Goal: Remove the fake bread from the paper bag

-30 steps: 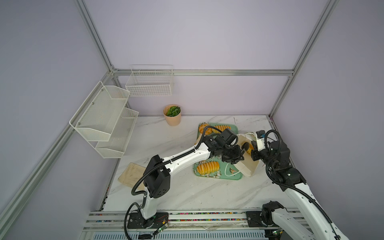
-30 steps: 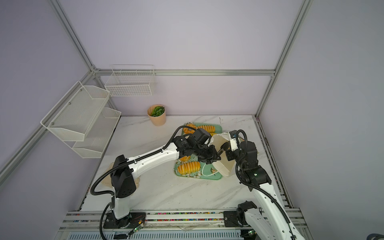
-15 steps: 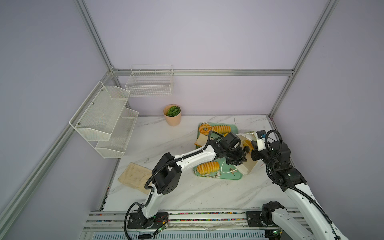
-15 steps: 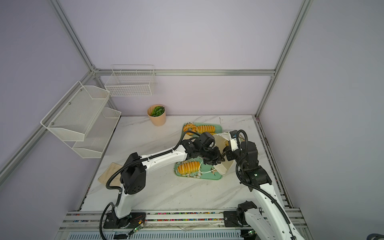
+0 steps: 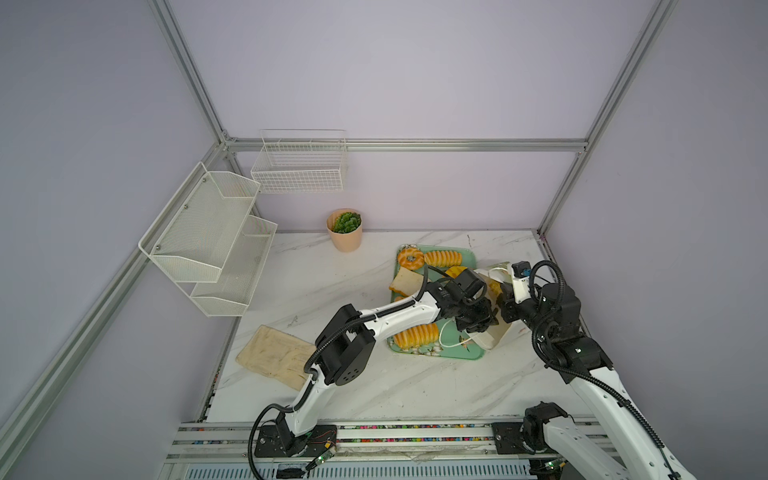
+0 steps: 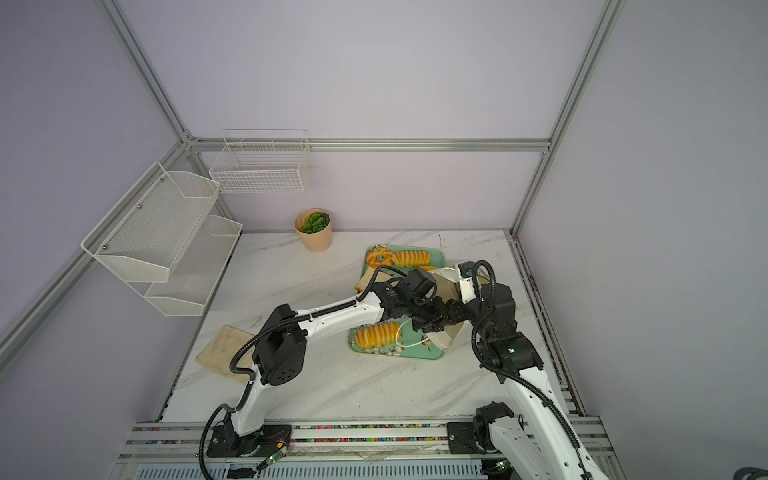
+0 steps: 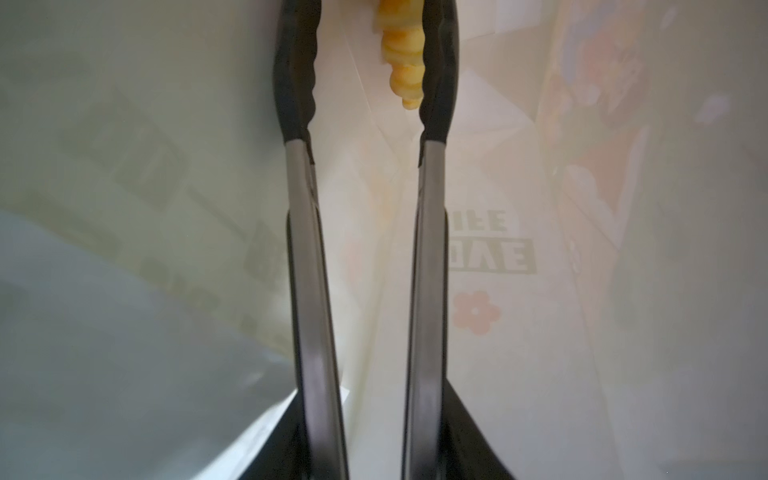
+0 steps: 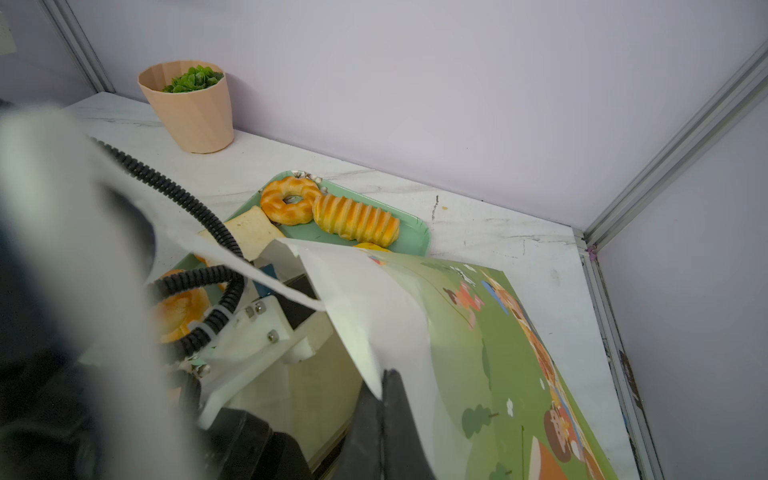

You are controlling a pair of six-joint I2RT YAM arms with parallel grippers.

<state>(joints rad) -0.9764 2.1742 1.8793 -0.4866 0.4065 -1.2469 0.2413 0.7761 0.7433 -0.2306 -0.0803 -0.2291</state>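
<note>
The paper bag (image 5: 496, 336) (image 6: 446, 337) lies tipped on the right end of the green tray (image 5: 473, 356), mouth toward the left. My right gripper (image 8: 384, 399) (image 5: 505, 307) is shut on the bag's upper edge (image 8: 415, 324). My left gripper (image 5: 484, 320) (image 6: 432, 322) reaches into the mouth. In the left wrist view its long fingers (image 7: 436, 83) stand apart inside the bag (image 7: 519, 332), open, with a yellow ridged fake bread (image 7: 401, 54) beside one tip. On the tray lie a donut (image 5: 410, 258), two ridged loaves (image 5: 442, 257) (image 5: 415, 336) and a toast slice (image 5: 406, 281).
A peach plant pot (image 5: 344, 230) stands at the back of the marble table. A beige cloth (image 5: 276, 356) lies at the front left. White mesh shelves (image 5: 208, 237) and a wire basket (image 5: 299, 166) hang on the walls. The frame post (image 5: 561, 191) rises behind the bag.
My left gripper has gone further into the bag's mouth and its fingers have spread apart. The right gripper has kept its hold on the bag's edge.
</note>
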